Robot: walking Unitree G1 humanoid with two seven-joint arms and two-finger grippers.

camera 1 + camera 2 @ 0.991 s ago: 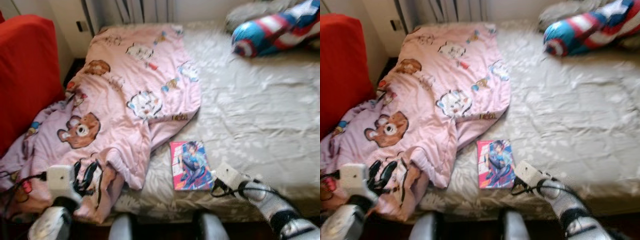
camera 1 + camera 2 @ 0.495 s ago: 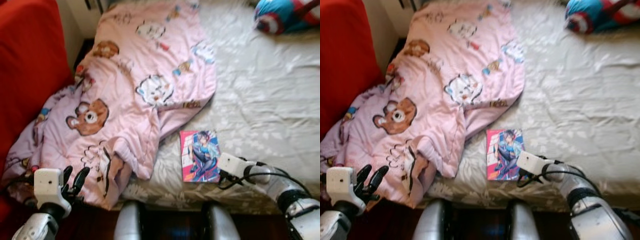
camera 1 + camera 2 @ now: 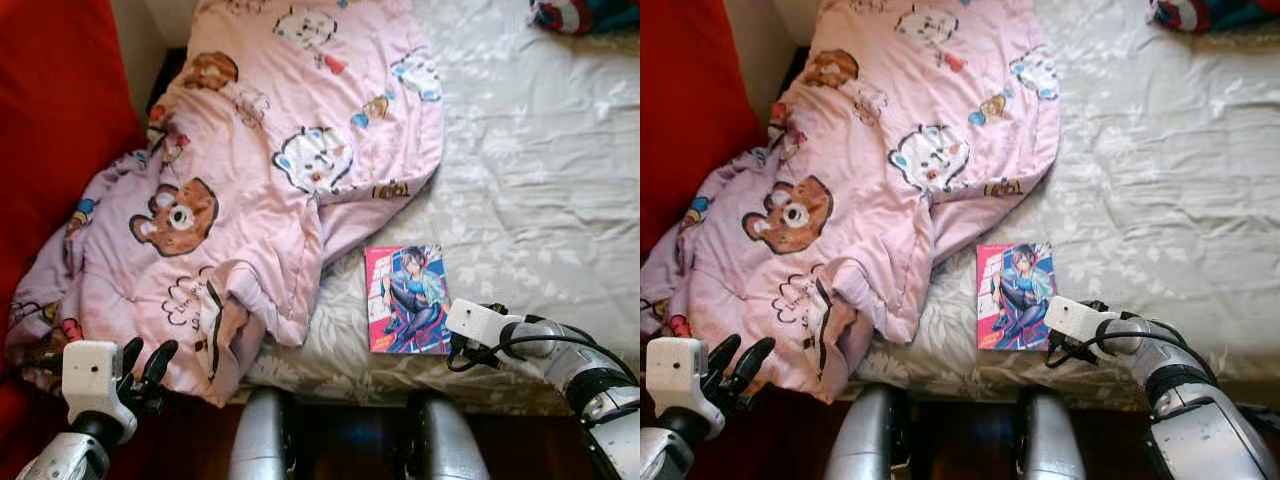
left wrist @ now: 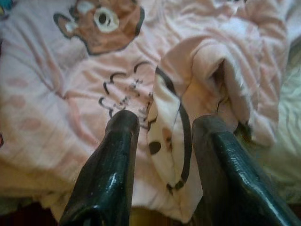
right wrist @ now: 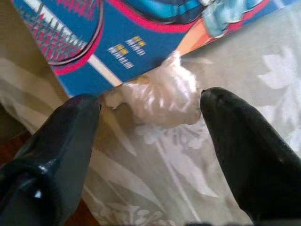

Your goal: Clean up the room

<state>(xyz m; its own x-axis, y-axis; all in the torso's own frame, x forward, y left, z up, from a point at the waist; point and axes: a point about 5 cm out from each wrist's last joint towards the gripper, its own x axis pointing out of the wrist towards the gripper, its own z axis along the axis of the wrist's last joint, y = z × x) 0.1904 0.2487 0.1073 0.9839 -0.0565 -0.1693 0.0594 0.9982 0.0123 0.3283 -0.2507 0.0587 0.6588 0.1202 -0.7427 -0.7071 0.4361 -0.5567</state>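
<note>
Two spread fingers of the right gripper (image 5: 150, 141) are poised around a crumpled wrapper (image 5: 157, 96) beside the comic book (image 3: 408, 298) at the bed's (image 3: 540, 200) front edge; closing is needed next. The left gripper (image 4: 162, 141) is held open, empty, near the pink blanket (image 3: 270, 170).

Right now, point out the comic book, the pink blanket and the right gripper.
comic book (image 3: 408, 298), left eye view, cover middle.
pink blanket (image 3: 270, 180), left eye view, its spread middle.
right gripper (image 5: 150, 141), right wrist view, between fingertips.

The red armchair (image 3: 55, 150) is cut by the frame's left edge, the blue-and-red plush (image 3: 585, 14) by the upper right corner, the pink blanket (image 3: 270, 170) runs past the top edge, and the book's (image 5: 141, 33) cover continues beyond the right wrist view's top.
</note>
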